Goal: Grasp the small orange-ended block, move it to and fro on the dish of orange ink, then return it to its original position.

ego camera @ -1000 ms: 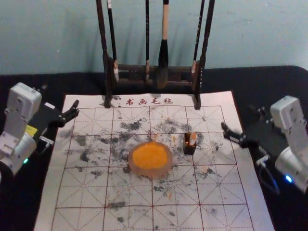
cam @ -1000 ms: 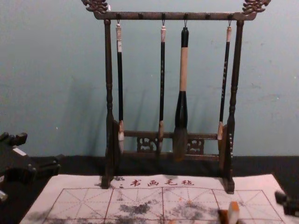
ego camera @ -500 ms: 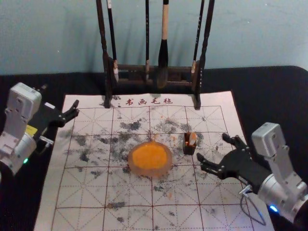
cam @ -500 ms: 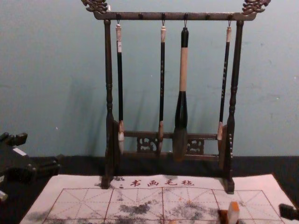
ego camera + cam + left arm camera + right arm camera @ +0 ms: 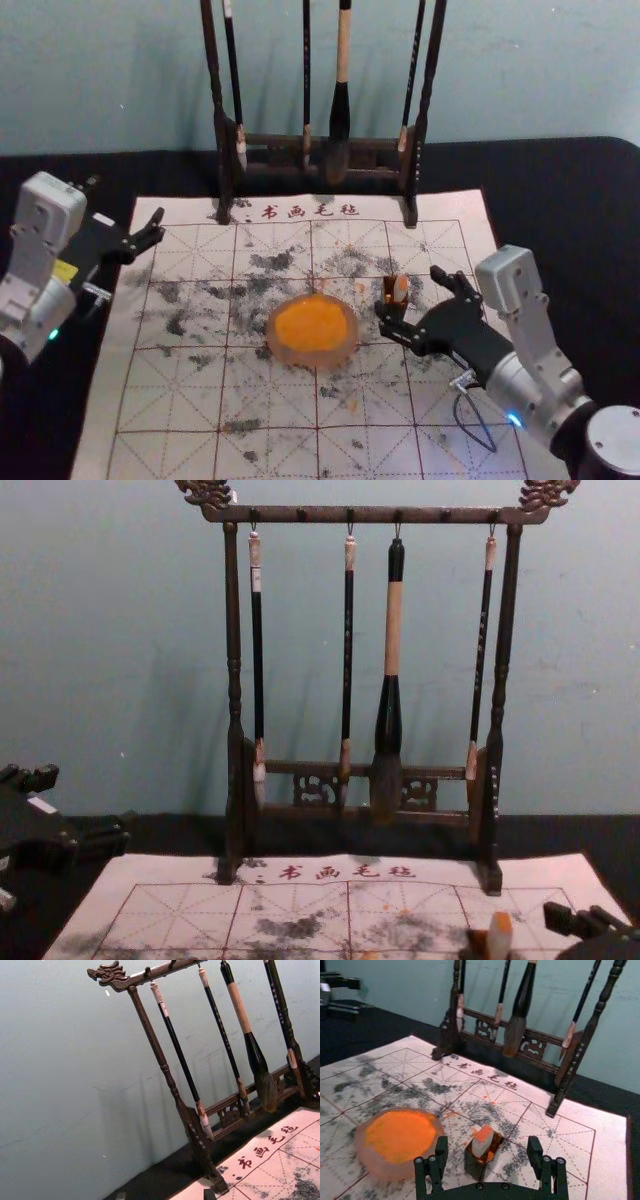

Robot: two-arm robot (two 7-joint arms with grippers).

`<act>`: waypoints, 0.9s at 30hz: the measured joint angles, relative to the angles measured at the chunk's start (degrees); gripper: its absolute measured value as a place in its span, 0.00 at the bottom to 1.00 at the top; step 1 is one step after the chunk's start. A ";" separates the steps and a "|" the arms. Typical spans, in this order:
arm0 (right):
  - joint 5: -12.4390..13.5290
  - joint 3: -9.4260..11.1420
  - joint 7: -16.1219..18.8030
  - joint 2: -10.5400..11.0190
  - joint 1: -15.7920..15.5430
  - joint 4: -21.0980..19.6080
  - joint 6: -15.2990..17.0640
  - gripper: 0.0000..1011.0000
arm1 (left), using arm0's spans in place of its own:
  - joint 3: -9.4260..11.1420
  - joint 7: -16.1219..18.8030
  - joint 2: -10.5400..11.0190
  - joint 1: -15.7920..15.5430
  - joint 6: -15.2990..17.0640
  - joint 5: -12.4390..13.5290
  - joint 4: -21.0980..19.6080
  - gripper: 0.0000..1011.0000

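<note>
Now, right in close: look at the right gripper [image 5: 410, 299], reaching in from the near right, spread wide, with one finger toward the far side and one toward the near. And between those fingers in the right wrist view, spot the orange-ended block [image 5: 481, 1144], standing in a small dark holder [image 5: 474, 1165], tipped a little, with orange end up and pale sides showing above the rim. See the near finger crossing the near part of the holder in the head view; cannot tell whether touching or just beside.

Over to the left of the holder and slightly nearer, find the dish [image 5: 282, 354], round and pinkish, with bright orange ink [image 5: 312, 325] spread across the middle. Under both, note the white mat [image 5: 460, 400], ruled in dark red squares, blotched with black, flecked with orange, and lettered in red along the far edge.

Across on the left, catch the left gripper [image 5: 127, 198], parked near the mat's far left part, also with fingers well apart.

Then up at the far side, take in the dark wooden rack [image 5: 380, 514], with feet on the far edge of the mat and hung with four brushes [image 5: 394, 625], one much thicker than the rest, all pointing tip down.
</note>
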 joint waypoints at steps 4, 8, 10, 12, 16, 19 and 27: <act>-0.45 0.22 -0.38 -1.21 0.58 0.85 0.40 0.99 | 0.00 0.00 0.00 0.00 0.00 0.00 0.00 0.99; -0.89 0.65 -0.27 -2.38 0.98 1.59 0.74 0.99 | 0.00 0.00 0.00 0.00 0.00 0.00 0.00 0.99; -1.09 0.82 -0.13 -2.68 1.00 1.74 0.75 0.99 | 0.00 0.00 0.00 0.00 0.00 0.00 0.00 0.99; -1.09 0.82 -0.13 -2.65 1.00 1.74 0.75 0.99 | 0.00 0.00 0.00 0.00 0.00 0.00 0.00 0.99; -1.08 0.82 -0.13 -2.61 1.00 1.74 0.75 0.99 | 0.00 0.00 0.00 0.00 0.00 0.00 0.00 0.99; -1.07 0.82 -0.13 -2.60 1.00 1.74 0.76 0.99 | 0.00 0.00 0.00 0.00 0.00 0.00 0.00 0.99; -1.04 0.77 -0.15 -2.55 1.00 1.72 0.74 0.99 | 0.00 0.00 0.00 0.00 0.00 0.00 0.00 0.99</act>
